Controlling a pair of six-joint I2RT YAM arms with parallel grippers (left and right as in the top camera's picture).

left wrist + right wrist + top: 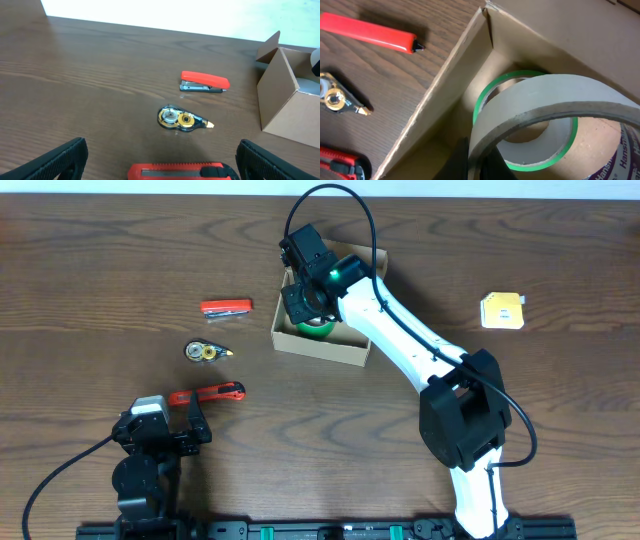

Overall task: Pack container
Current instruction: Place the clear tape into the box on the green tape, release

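Observation:
The container [300, 340] is an open tan cardboard box at the table's middle back; it also shows in the left wrist view [292, 107] and the right wrist view [440, 85]. A green tape roll [318, 329] lies inside it [540, 162]. My right gripper [300, 298] is inside the box, shut on a beige tape roll [550, 95] held on edge above the green roll. My left gripper [160, 165] is open and empty near the table's front left, above a red utility knife [180, 171].
A red stapler [226, 307], a correction-tape dispenser [205, 352] and the red utility knife [207, 393] lie left of the box. A yellow tape measure [502, 311] lies at the right.

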